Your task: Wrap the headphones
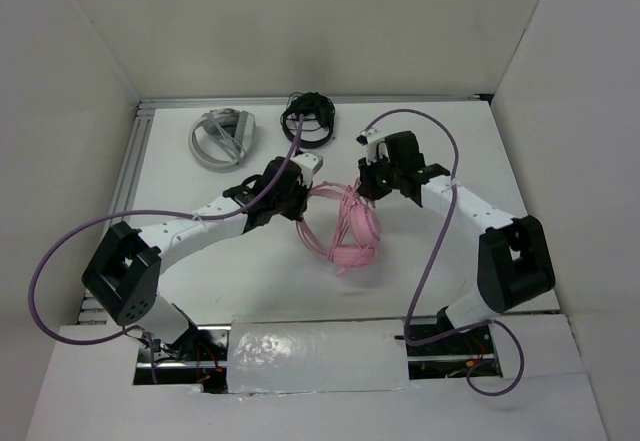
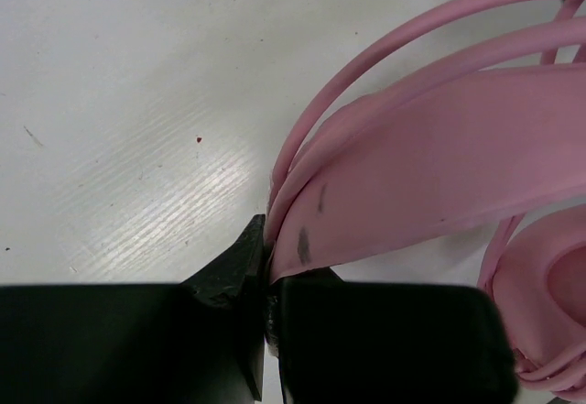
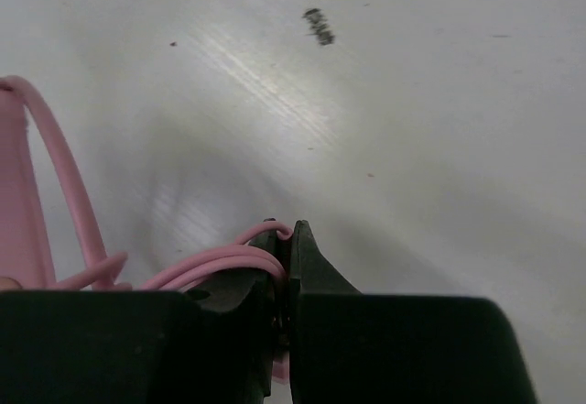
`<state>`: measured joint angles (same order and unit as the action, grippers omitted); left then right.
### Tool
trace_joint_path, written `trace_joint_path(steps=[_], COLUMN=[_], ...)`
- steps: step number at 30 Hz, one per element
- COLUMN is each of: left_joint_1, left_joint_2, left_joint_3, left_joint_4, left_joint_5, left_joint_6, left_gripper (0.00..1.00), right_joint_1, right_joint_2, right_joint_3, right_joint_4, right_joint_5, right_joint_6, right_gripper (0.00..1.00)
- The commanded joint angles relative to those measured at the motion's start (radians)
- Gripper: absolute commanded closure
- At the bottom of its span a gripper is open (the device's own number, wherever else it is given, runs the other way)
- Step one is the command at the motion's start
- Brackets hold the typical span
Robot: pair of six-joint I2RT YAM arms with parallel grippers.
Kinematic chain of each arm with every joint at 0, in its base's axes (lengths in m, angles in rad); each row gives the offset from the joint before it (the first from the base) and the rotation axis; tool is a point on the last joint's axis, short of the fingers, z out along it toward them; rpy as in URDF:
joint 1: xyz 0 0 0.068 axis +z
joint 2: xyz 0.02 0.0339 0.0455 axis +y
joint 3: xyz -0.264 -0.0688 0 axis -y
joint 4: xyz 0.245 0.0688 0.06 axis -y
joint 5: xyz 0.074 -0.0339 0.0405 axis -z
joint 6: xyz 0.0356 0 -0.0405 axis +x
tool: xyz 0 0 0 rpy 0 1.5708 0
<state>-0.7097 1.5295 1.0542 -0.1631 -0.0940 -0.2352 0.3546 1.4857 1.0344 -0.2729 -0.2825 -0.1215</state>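
at the far left of the table (image 1: 160,181), near its far edge, we see the grey-white headphones (image 1: 222,137) lying flat. just to their right, also by the far edge, sit the black headphones (image 1: 310,119), well apart from either arm's tip.

moving right, the left arm reaches in from the near left corner towards the middle of the table. its wrist view shows the left tool (image 2: 267,262) pressed together, pinching the pink headphones (image 1: 355,229) at the lower end of the broad headband (image 2: 439,175). thin pink strands curve up from the same spot alongside the band; we cannot tell whether any of them is caught in the pinch too. a round earcup (image 2: 549,285) shows at the right edge of that view, low and close to the table.

the pink headphones themselves are held up over the middle of the table, between the two arm tips, with loops of the cable (image 3: 220,259) spilling towards the near edge and one stretch running across to the left arm.

further right, the right arm comes in from the near right corner and bends down over the far side of the pink bundle. the right tool (image 3: 286,237) is pressed together on the cable: a small loop of it pokes up at the fingertips and two strands run off to the left, well above the table.
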Motion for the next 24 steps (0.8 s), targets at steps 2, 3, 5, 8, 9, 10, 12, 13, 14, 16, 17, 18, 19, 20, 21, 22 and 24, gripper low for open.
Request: trace_joint_path(steps=[2, 3, 5, 8, 9, 10, 12, 13, 14, 16, 17, 18, 19, 20, 21, 22, 24], left_joint_1=[0.033, 0.05, 0.068, 0.095, 0.114, 0.121, 0.139, 0.142, 0.147, 0.148, 0.148, 0.147, 0.148, 0.148, 0.147, 0.148, 0.15], left_joint_2=[-0.058, -0.058, -0.058, -0.055, -0.054, -0.049, -0.029, -0.017, 0.007, 0.027, 0.043, 0.053, 0.072, 0.081, 0.09, 0.112, 0.132], left_joint_3=[0.0, -0.006, -0.019, -0.039, -0.046, -0.046, -0.03, -0.022, -0.016, -0.007, -0.005, 0.003, 0.006, 0.012, 0.027, 0.033, 0.059], left_joint_4=[0.065, 0.065, 0.08, 0.092, 0.1, 0.097, 0.079, 0.051, 0.04, 0.027, 0.024, 0.02, 0.005, -0.001, -0.012, -0.024, -0.062], left_joint_5=[0.174, 0.184, 0.215, 0.27, 0.293, 0.304, 0.283, 0.266, 0.248, 0.249, 0.252, 0.249, 0.246, 0.244, 0.228, 0.221, 0.206], left_joint_6=[-0.028, -0.038, -0.061, -0.099, -0.111, -0.124, -0.148, -0.17, -0.176, -0.197, -0.205, -0.214, -0.234, -0.239, -0.257, -0.265, -0.305], left_gripper=[1.0, 1.0, 1.0, 1.0, 1.0, 1.0, 1.0, 1.0, 1.0, 1.0, 1.0, 1.0, 1.0, 1.0, 1.0, 1.0, 1.0], right_joint_1=[-0.02, -0.02, -0.022, -0.026, -0.025, -0.023, -0.023, -0.022, -0.023, -0.025, -0.022, -0.023, -0.023, -0.025, -0.025, -0.028, -0.029], right_joint_2=[0.068, 0.091, 0.12, 0.148, 0.168, 0.176, 0.199, 0.203, 0.223, 0.248, 0.274, 0.284, 0.295, 0.312, 0.32, 0.324, 0.341], right_joint_3=[0.026, 0.02, -0.006, -0.048, -0.053, -0.071, -0.088, -0.099, -0.099, -0.08, -0.073, -0.063, -0.048, -0.043, -0.037, -0.034, -0.025], right_joint_4=[0.107, 0.109, 0.129, 0.193, 0.204, 0.216, 0.256, 0.265, 0.268, 0.268, 0.268, 0.265, 0.259, 0.249, 0.245, 0.242, 0.233], right_joint_5=[-0.21, -0.243, -0.27, -0.336, -0.36, -0.368, -0.366, -0.366, -0.365, -0.371, -0.38, -0.38, -0.374, -0.353, -0.347, -0.345, -0.366], right_joint_6=[0.118, 0.173, 0.228, 0.276, 0.296, 0.305, 0.33, 0.338, 0.353, 0.364, 0.371, 0.388, 0.399, 0.41, 0.414, 0.418, 0.422], right_gripper=[0.94, 0.92, 0.9, 0.88, 0.87, 0.87, 0.87, 0.87, 0.87, 0.87, 0.87, 0.87, 0.87, 0.87, 0.87, 0.87, 0.85])
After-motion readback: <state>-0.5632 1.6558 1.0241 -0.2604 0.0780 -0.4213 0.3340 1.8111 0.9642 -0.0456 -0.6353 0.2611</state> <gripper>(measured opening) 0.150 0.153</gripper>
